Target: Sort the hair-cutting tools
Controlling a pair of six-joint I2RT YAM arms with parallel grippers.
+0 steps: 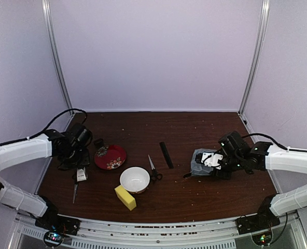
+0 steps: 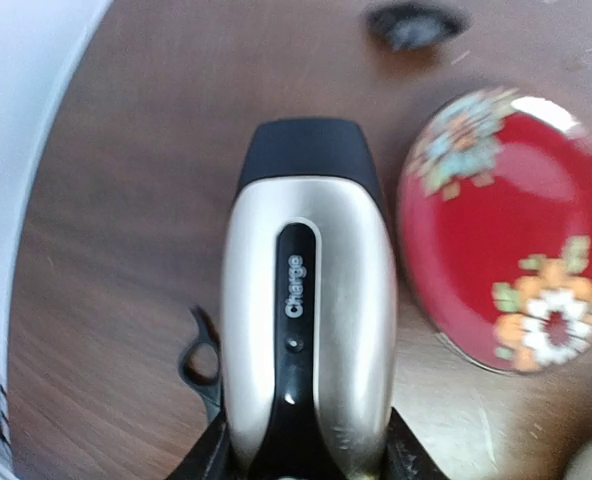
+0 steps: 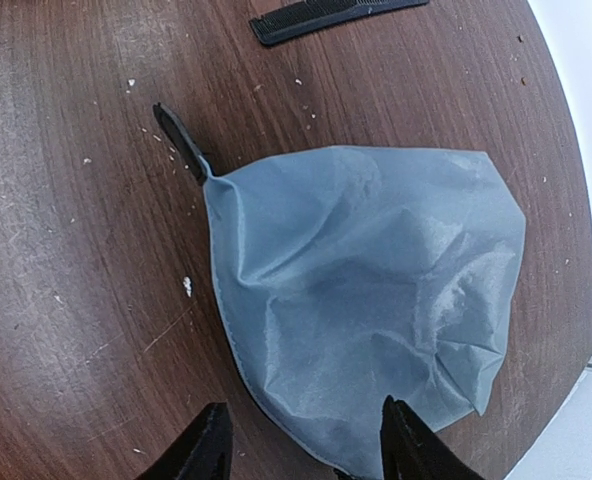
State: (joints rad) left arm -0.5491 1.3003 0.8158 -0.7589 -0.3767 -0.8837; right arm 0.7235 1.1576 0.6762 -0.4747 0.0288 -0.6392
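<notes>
Tabletop, read from the near edge outward. A yellow sponge (image 1: 125, 197) lies just in front of a white bowl (image 1: 127, 175). To their left, the left scissors (image 1: 74, 191) point their blades at the near edge, with one handle loop showing beside the clipper (image 2: 309, 300). The clipper is held up off the table (image 1: 195, 129) (silver face and "Charge" label up, black head away from the wrist). The left gripper (image 2: 309, 455) straddles its rear end, fingers (image 2: 211, 458) gripping both flanks. The second scissors (image 1: 153, 169) lie just right of the bowl. The red patterned plate (image 1: 110, 156) sits just beside the clipper. The comb (image 1: 166, 154) lies beyond the second scissors, apart from them. At the right, the right gripper (image 3: 306, 450) hangs over the near edge of a blue-grey pouch (image 3: 376, 300), fingers spread and pinching nothing.
</notes>
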